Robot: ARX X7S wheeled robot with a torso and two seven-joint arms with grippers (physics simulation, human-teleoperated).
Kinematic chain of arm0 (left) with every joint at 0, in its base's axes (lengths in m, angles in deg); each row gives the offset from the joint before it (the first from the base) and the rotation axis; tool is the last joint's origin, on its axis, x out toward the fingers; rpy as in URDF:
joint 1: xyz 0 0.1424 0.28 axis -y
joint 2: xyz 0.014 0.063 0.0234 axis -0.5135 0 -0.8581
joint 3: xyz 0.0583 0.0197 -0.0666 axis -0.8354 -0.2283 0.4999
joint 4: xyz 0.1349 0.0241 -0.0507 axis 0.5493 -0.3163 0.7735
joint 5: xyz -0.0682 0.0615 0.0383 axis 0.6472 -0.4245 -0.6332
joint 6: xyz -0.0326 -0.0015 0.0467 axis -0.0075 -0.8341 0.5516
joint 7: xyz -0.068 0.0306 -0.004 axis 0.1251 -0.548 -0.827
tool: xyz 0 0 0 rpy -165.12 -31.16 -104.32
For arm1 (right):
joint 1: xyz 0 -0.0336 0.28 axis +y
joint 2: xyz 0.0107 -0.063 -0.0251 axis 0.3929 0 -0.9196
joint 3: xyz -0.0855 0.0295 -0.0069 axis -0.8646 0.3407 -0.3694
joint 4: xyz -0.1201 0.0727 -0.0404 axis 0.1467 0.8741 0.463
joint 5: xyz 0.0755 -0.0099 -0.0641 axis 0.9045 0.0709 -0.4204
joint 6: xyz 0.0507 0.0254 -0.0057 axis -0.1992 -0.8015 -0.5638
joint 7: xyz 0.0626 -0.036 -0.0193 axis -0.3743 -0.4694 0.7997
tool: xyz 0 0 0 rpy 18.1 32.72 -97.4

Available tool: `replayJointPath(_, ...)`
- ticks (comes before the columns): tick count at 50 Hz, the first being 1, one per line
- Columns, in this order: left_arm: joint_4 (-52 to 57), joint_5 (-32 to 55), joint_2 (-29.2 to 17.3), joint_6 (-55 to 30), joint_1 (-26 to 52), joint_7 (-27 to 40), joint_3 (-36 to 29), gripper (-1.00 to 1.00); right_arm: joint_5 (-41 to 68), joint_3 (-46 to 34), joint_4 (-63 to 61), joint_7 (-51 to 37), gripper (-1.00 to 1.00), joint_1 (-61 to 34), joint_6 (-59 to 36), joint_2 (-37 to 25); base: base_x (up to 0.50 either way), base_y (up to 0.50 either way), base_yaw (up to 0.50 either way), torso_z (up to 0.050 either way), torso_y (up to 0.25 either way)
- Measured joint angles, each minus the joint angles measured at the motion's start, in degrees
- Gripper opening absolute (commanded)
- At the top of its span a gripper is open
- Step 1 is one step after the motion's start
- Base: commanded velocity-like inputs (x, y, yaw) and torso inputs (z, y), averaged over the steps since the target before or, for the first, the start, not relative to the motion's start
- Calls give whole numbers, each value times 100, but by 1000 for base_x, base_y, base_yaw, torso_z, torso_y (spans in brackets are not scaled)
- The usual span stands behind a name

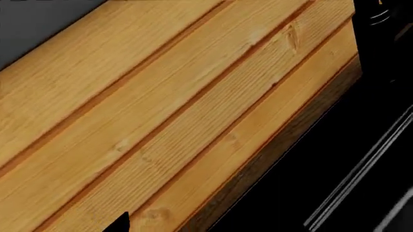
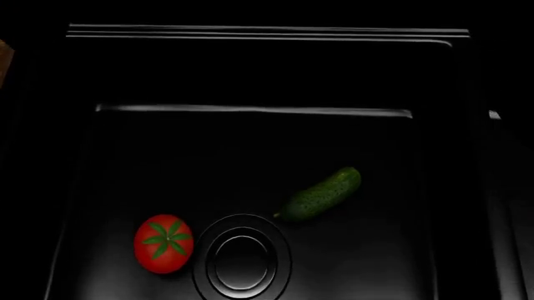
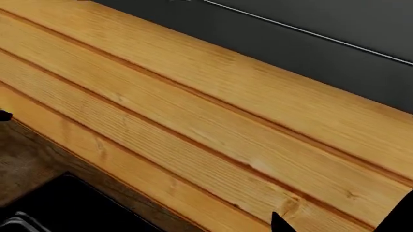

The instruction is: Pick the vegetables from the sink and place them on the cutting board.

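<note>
Gleaming round tomato point(image 2: 164, 244); bumpy cucumber point(image 2: 319, 195); black sink point(image 2: 250, 111).

Only matte black, sharp-cornered finger ends of the robot show: one small tip point(image 1: 119, 221) at the left wrist frame's bottom edge, two pointed tips point(image 3: 281, 222) at the right wrist frame's lower right.

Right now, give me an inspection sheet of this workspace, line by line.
Surface: brown countertop; black sink set in it.
Job's things: tomato beside the drain, calyx up; cucumber lying apart on the drain's other side. Cutting board: nothing seen.
Clutter: nothing seen.
Grippers: only dark tips at the wrist views' edges; open or shut cannot be told; neither reaches the vegetables.
Cables: nothing seen.
Surroundings: dark grey surface behind the countertop.
</note>
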Motion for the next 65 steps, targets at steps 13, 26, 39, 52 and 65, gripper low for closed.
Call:
replayJointPath(13, -206, 942, -845, -139, 524, -1413, -674, 100, 652, -221, 205, 170, 100, -97, -197, -207, 1057, 32, -107, 10, -112)
replayJointPath(26, 90, 1663, -1315, -246, 621, -2005, -880, 100, 1185, -415, 306, 255, 100, -161, -189, -362, 1078, 32, -108, 11, -117)
replayJointPath(39, 177, 2122, -1587, -84, 619, -2326, -1099, 100, 749, -1411, 439, 1828, 100, -718, 15, -748, 1100, 32, -110, 11, -121)
replayJointPath(52, 121, 2259, -1865, 216, 666, -2565, -1417, 100, -214, -2792, 578, 3944, 100, -1540, 501, -1160, 1120, 33, -113, 12, -127)
replayJointPath(65, -191, 2357, -1673, 385, 555, -2652, -1656, 100, -856, -3754, 669, 5130, 100, -1827, 821, -1485, 1135, 33, -114, 12, -132)
